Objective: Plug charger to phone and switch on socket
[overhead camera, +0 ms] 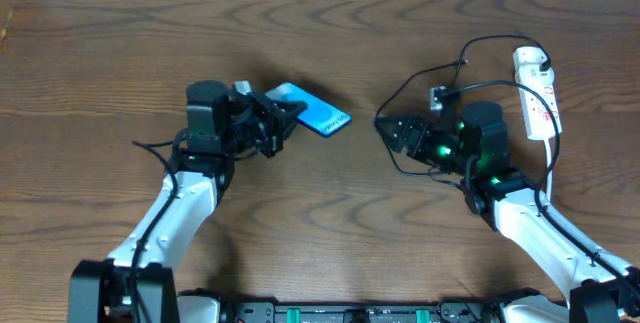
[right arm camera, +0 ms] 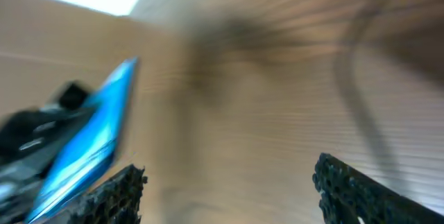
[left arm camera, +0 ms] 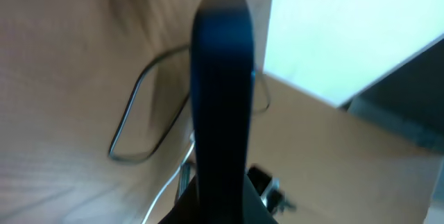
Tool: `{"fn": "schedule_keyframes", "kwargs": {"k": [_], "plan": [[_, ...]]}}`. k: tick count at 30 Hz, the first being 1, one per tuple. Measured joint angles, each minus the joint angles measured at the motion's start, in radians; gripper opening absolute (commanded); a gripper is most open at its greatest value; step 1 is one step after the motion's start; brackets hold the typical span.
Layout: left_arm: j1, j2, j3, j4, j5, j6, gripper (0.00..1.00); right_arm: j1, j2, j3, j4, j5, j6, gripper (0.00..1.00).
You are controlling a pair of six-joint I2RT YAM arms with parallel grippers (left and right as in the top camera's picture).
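Observation:
My left gripper (overhead camera: 283, 120) is shut on the near end of the phone (overhead camera: 312, 110), whose cyan-blue screen is lifted and tilted. In the left wrist view the phone (left arm camera: 222, 106) shows edge-on as a dark upright bar. My right gripper (overhead camera: 386, 129) is open and empty, a short way right of the phone; its fingers (right arm camera: 232, 193) are spread over bare wood. The phone also shows in the right wrist view (right arm camera: 87, 144). The charger's black cable (overhead camera: 408, 85) loops from beside my right gripper to its white adapter (overhead camera: 530, 60) on the socket (overhead camera: 541, 106).
A small grey connector (overhead camera: 438, 94) lies on the cable just behind my right arm. The cable loop shows in the left wrist view (left arm camera: 135, 123) and, blurred, in the right wrist view (right arm camera: 361, 92). A pale wall edge runs along the table's back.

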Motion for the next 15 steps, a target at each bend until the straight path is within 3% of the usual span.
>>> {"fn": "schedule_keyframes", "kwargs": {"k": [7, 13, 15], "plan": [[-0.022, 0.023, 0.0, 0.003, 0.161, 0.051, 0.08, -0.005, 0.0, 0.098, -0.352, 0.256, -0.099, 0.78], [-0.022, 0.023, 0.0, 0.003, 0.22, 0.108, 0.07, -0.005, 0.0, 0.381, -0.745, 0.509, -0.125, 0.78], [-0.022, 0.023, 0.0, 0.003, 0.227, 0.126, 0.07, -0.005, 0.003, 0.473, -0.837, 0.548, -0.125, 0.85]]}}
